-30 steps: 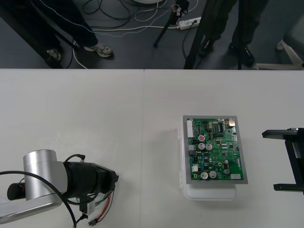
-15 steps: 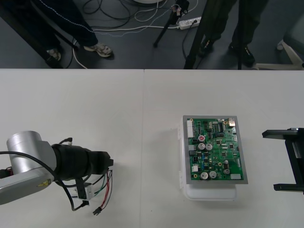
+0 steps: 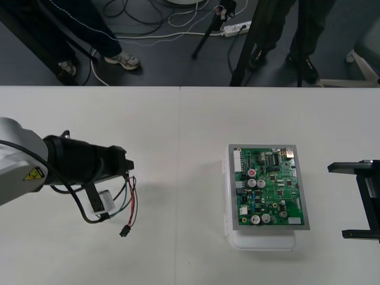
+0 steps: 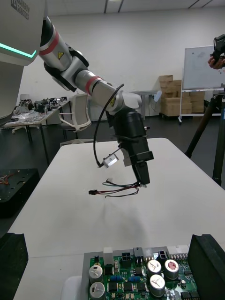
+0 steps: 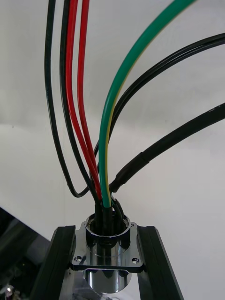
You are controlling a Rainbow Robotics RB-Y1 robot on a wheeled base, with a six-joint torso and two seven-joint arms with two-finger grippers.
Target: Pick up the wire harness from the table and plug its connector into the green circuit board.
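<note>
Clenching the rigid metal socket, the left claw dangles seemingly light, limp wires; plug hangs below it; right claw parked, released.

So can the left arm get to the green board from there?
Probably yes: the left claw holds the wires up, and nothing stands between it and the green board.

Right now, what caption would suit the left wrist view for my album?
The left fingers grip the harness's metal socket, coloured wires fanning out.
</note>
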